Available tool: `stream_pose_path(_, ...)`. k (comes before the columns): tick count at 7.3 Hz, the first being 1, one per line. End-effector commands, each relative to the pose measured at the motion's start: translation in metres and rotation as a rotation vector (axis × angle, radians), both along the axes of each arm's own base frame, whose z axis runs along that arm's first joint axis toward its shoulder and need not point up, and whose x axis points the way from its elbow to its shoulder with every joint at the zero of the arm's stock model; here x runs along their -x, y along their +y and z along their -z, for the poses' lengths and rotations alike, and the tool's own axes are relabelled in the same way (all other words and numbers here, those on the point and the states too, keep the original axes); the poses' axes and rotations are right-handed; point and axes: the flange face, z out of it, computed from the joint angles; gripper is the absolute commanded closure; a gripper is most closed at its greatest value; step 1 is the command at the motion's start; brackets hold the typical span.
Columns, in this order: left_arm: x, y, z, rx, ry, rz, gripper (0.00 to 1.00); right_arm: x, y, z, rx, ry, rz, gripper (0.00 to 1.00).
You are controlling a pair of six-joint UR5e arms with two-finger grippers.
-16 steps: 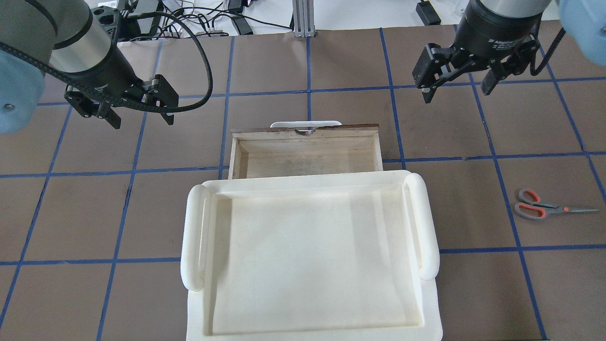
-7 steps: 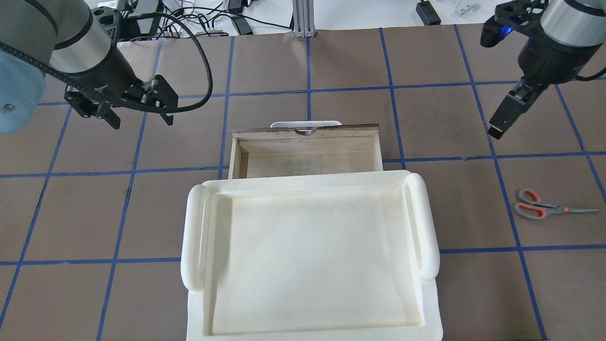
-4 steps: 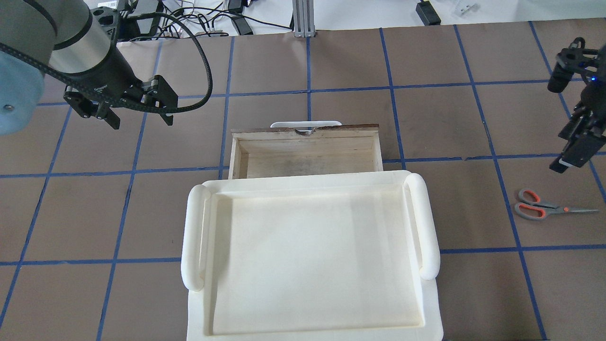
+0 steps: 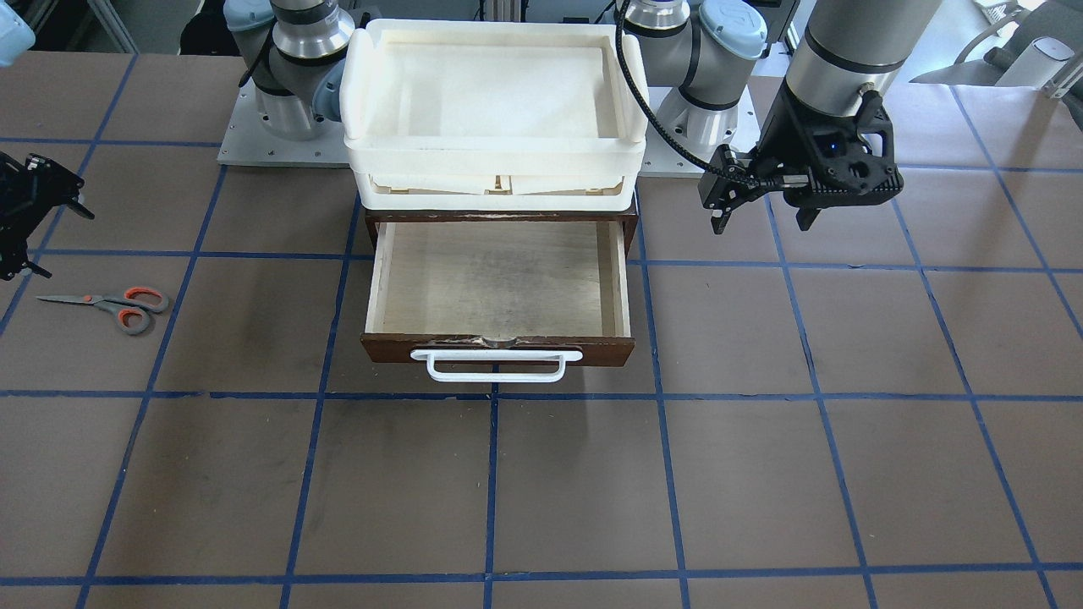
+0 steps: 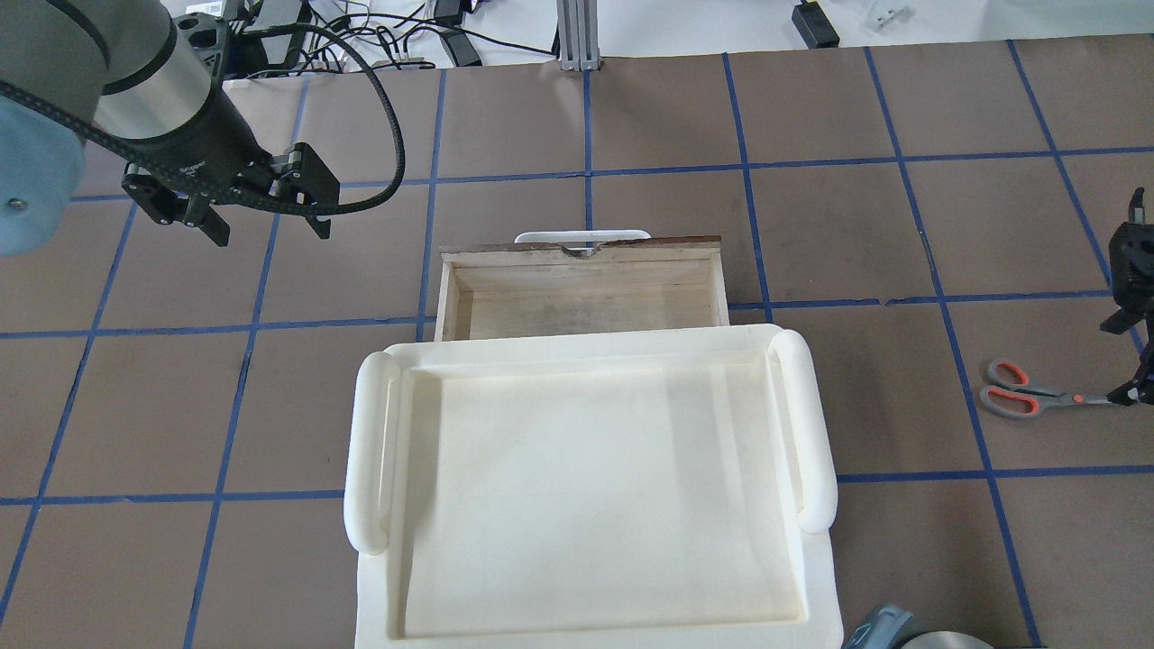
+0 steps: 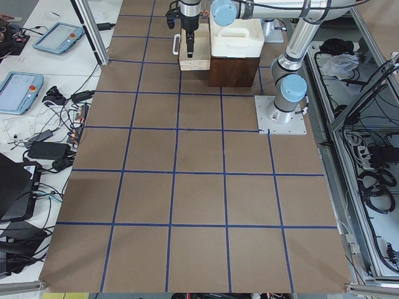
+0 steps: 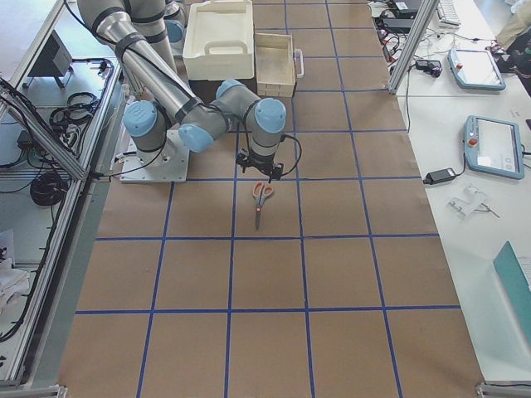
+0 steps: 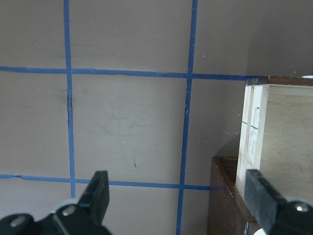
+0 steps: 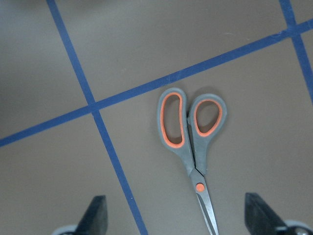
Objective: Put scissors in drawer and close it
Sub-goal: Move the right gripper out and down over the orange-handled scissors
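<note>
So, nothing is done yet: your scissors (image 9: 193, 142) lie flat on the table (image 5: 856, 225), well apart from the open drawer (image 4: 499, 279). Grasping, placing and shutting all remain. The right gripper (image 9: 178, 218) hangs over them, fingers (image 9: 98, 213) spread. The left gripper (image 5: 270, 230), also spread, hovers beside the drawer. The scissors have grey handles, orange-red loops and thin metal blades, closed. The drawer is pale wood inside, with a dark chipped front and a white bar handle (image 4: 497, 365).

The right gripper (image 5: 1127, 359) has left the far side of the table, where it hung 2.2 s ago. It has turned about its wrist, swung out to the right and come down over the blade end of the scissors (image 5: 1037, 395) (fingers spread, 1 on each side of the blades in the wrist view). A grey-blue arm joint (image 5: 888, 628) has come into the overhead view's bottom edge.
</note>
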Motion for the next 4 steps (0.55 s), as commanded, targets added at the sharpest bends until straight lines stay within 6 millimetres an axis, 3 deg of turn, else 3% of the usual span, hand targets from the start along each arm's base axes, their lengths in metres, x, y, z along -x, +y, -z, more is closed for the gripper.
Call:
stream_pose_path(1, 0.002, 0.002, -0.002, 0.005, 0.006, 0.001, 0.00, 0.027, 0.021, 0.060, 0.065, -0.020, -0.103, 0.00)
stream_pose_path(2, 0.001, 0.002, -0.002, 0.003, -0.004, 0.001, 0.00, 0.034, 0.016, 0.084, 0.086, -0.010, -0.151, 0.00)
stream_pose_path(4, 0.001, 0.001, 0.000, 0.004, -0.001, -0.001, 0.00, 0.034, 0.018, 0.094, 0.154, -0.025, -0.183, 0.00)
